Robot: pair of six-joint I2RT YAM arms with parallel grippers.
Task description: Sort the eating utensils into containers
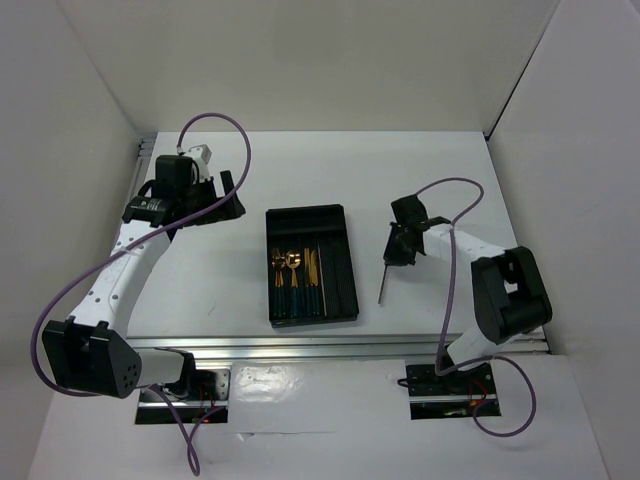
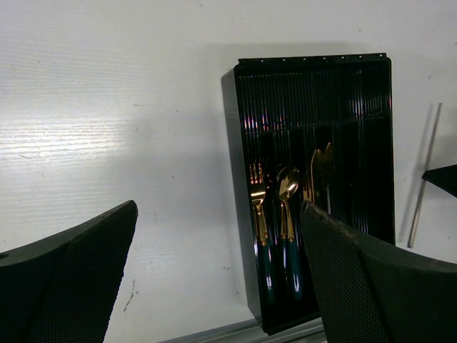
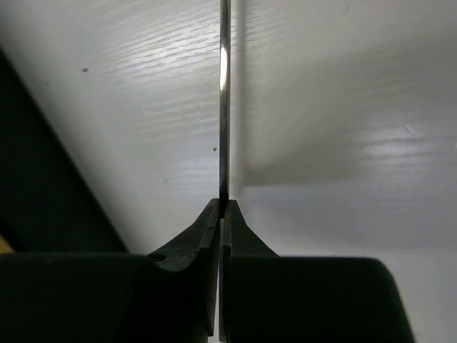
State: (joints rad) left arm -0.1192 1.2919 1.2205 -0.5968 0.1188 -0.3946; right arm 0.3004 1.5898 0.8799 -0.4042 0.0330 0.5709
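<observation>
Your right gripper (image 3: pixel 223 207) clamps the middle of the grey stick (image 3: pixel 224 107), right of the tray (image 2: pixel 314 93). Your left gripper (image 2: pixel 220 214) stands wide open above the desk (image 1: pixel 230 290).

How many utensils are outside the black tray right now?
1: the thin grey stick, right of the tray, its middle pinched in the jaws of the right arm. Others could be hidden under the arms.
</observation>
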